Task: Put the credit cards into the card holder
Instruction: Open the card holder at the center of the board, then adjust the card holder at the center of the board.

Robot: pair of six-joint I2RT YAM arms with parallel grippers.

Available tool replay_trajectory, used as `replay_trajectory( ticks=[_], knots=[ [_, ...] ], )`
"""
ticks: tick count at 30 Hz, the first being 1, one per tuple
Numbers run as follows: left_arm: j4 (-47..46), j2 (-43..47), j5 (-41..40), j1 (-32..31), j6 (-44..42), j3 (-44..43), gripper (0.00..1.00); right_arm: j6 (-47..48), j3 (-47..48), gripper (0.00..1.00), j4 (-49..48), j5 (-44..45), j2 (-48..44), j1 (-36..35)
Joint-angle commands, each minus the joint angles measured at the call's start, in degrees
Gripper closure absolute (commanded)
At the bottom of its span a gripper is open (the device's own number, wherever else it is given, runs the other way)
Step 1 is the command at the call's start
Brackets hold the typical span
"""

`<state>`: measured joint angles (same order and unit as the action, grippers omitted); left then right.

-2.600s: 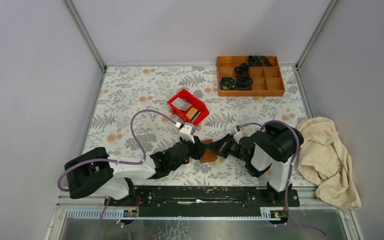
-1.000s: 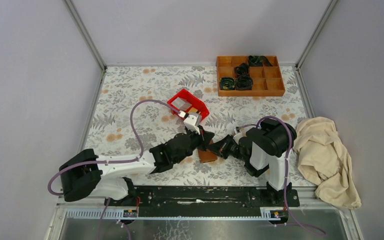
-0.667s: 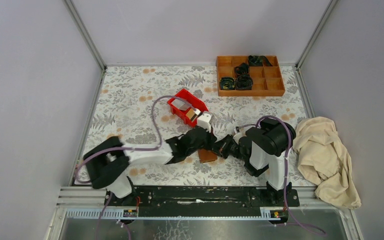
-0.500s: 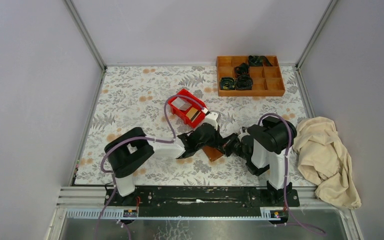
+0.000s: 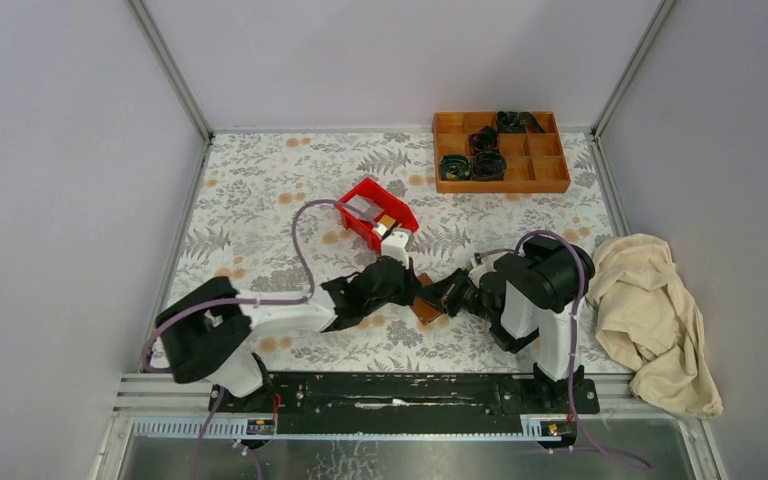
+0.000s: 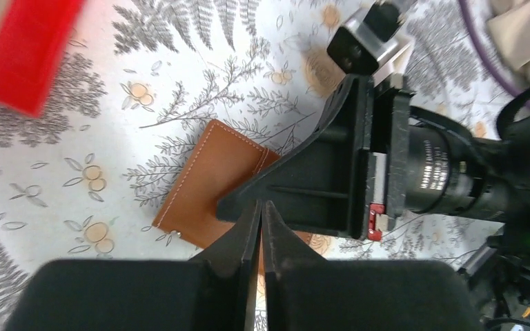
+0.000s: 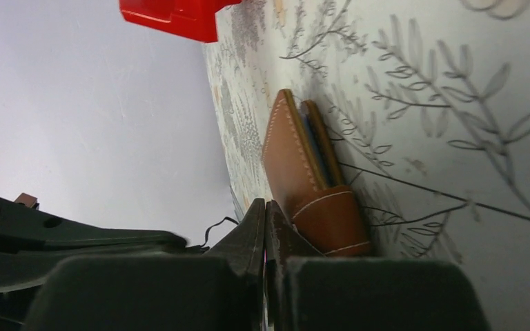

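The card holder (image 5: 428,311) is a brown leather wallet lying folded on the floral table between my two grippers. In the left wrist view the card holder (image 6: 210,181) lies flat, partly under the right gripper's black body. My left gripper (image 6: 261,207) hovers shut just over its near edge with nothing between the fingers. The right wrist view shows the card holder (image 7: 302,172) edge-on, blue lining between its flaps, right beside my shut right gripper (image 7: 265,205). The credit cards sit in the red bin (image 5: 357,226): a pale one (image 5: 362,207) and a gold-tan one (image 5: 387,222).
An orange wooden compartment tray (image 5: 505,186) with black coiled items stands at the back right. A crumpled beige cloth (image 5: 650,310) lies at the right edge. Grey walls enclose the table on three sides. The two arms meet over the card holder.
The left arm swung right, reaching over the card holder toward the right gripper, then drew back a little. The card holder shifted slightly on the table. The right arm barely moved.
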<state>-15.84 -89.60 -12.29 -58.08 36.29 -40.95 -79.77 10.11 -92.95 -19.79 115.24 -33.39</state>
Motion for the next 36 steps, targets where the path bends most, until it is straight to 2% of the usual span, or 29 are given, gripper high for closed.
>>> replay_trajectory(
  ticks=[1, 6, 8, 11, 13, 16, 22, 28, 36],
  knots=[
    [-2.2, 8.2, -7.6, -1.6, 1.5, 3.9, 0.89, 2.3, 1.1, 1.0, -3.6, -2.7, -3.7, -0.5],
    [-6.3, 15.1, -13.1, -3.9, 1.8, 9.1, 0.85, 5.3, 3.9, 1.0, 3.7, -5.6, -10.0, -0.5],
    [-6.6, 15.8, -14.0, -4.4, 2.4, 10.4, 0.85, 8.2, 5.2, 1.0, 10.9, -5.7, -14.8, -0.5],
    [-8.4, 14.2, -13.8, -5.4, 4.0, 13.0, 0.86, 15.9, 7.6, 1.0, 26.7, -3.3, -26.2, -0.5],
    [-9.9, 12.3, -14.0, -6.5, 5.3, 14.5, 0.87, 20.8, 9.8, 1.0, 40.9, -0.8, -32.3, -0.5],
    [-12.9, 9.0, -14.1, -7.9, 7.1, 16.1, 0.87, 28.9, 14.1, 0.85, 57.3, 4.9, -39.5, -0.5],
    [-15.4, 2.7, -14.5, -9.7, 9.1, 16.2, 0.85, 39.0, 21.7, 0.74, 83.2, 17.6, -44.6, -0.5],
    [-14.7, -1.2, -15.5, -9.9, 10.5, 15.4, 0.82, 43.1, 25.7, 0.73, 95.6, 27.6, -41.8, -0.5],
    [-11.9, -4.5, -18.1, -10.0, 13.5, 14.5, 0.78, 44.2, 24.0, 0.73, 95.5, 28.6, -36.1, -0.6]
  ],
)
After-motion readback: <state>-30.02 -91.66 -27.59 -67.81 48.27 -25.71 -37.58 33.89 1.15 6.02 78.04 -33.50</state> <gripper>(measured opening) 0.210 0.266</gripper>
